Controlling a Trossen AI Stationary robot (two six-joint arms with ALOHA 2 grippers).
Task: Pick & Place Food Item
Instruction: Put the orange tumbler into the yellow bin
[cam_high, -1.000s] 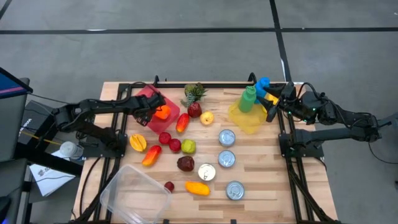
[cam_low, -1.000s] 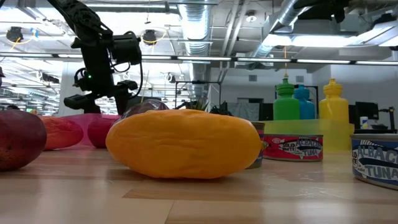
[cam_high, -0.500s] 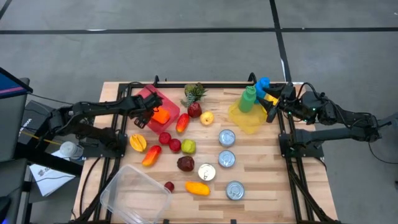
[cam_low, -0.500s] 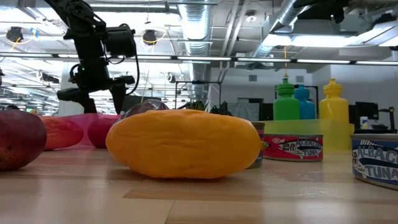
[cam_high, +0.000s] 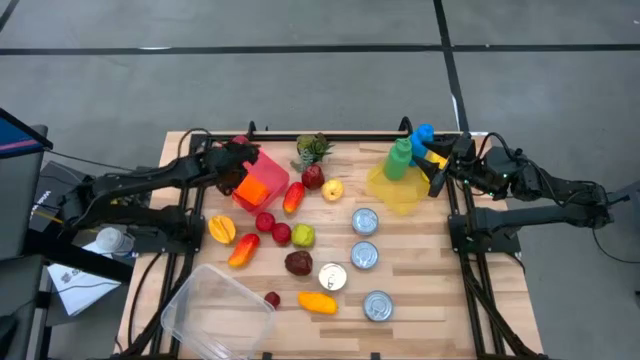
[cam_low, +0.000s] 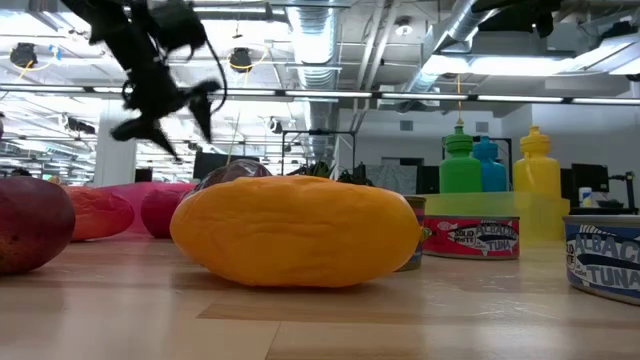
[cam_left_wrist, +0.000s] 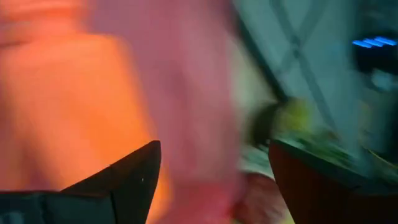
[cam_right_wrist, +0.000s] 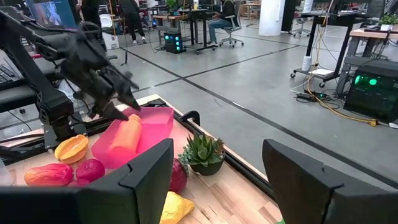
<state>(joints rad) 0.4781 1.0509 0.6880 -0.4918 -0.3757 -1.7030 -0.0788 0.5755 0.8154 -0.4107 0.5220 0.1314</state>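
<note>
An orange food item (cam_high: 252, 187) lies in the pink container (cam_high: 272, 170) at the table's far left; the right wrist view shows it (cam_right_wrist: 126, 135) lying lengthwise on the container's floor (cam_right_wrist: 155, 121). My left gripper (cam_high: 236, 160) hovers open above the container's far-left edge, raised well off the table (cam_low: 165, 110). Its fingers (cam_left_wrist: 211, 146) hold nothing, and the orange item (cam_left_wrist: 68, 106) sits below them. My right gripper (cam_high: 437, 170) waits open at the far right edge beside the yellow bin, fingers apart (cam_right_wrist: 217, 146).
Fruits and vegetables lie mid-table, among them a yellow-orange one (cam_low: 295, 232) close to the low camera. Four tuna cans (cam_high: 364, 222) stand right of centre. A yellow bin with bottles (cam_high: 398, 180) is far right, a potted succulent (cam_high: 312, 150) far centre, and a clear tub (cam_high: 218, 310) near left.
My left gripper has risen out of the pink container and drawn back toward the table's far-left corner, tipping as it went. The orange item has stayed in the container and shows more fully now. The right arm has kept still.
</note>
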